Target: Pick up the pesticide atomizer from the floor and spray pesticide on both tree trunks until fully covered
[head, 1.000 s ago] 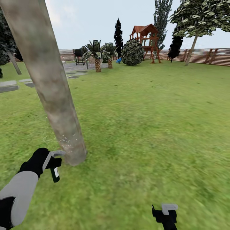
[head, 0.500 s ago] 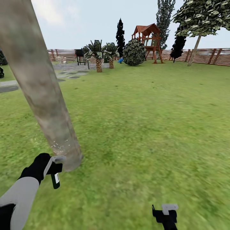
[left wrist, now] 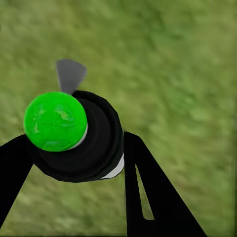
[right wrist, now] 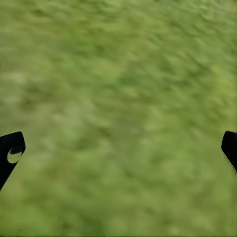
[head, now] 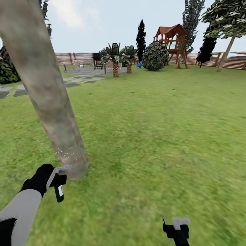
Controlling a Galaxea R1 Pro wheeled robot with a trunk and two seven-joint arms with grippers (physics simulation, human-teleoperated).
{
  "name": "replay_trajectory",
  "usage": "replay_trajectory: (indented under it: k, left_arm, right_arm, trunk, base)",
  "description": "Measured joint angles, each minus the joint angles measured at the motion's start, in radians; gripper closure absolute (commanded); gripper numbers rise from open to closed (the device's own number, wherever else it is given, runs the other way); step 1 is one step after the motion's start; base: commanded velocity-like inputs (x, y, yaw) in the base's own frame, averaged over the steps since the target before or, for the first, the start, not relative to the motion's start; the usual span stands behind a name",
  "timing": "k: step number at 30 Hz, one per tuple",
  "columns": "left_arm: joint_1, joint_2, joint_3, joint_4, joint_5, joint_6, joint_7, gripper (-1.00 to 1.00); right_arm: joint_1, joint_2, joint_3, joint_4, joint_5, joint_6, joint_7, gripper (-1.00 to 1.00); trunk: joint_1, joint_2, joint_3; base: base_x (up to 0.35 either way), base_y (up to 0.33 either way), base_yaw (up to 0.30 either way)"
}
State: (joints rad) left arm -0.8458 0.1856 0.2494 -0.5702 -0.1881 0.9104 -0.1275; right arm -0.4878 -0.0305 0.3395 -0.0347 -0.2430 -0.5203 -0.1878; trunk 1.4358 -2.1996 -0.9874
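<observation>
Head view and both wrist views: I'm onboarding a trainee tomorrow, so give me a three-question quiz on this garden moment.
1. True or false: the right gripper holds the pesticide atomizer.
2. Where on the tree trunk do the whitish pesticide specks show? A near its base, B at the top, C nowhere.
3. Fill in: the left gripper hangs over ____.

Key: 1 false; 2 A; 3 grass.

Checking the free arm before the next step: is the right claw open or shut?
Open. In the right wrist view its two black fingertips sit far apart, with only green grass between them.
</observation>
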Motion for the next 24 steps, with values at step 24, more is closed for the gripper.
replay_trajectory:
  k: [24]
  left_arm:
    - [0.011, 0.005, 0.001, 0.004, -0.002, 0.0, -0.001, 1.0]
  right_arm:
    - [0.0, 0.0, 0.0, 0.0, 0.0, 0.0, 0.001, -1.0]
  trunk:
    - [0.0, 0.0, 0.0]
  base:
    - [0.097, -0.267, 0.178]
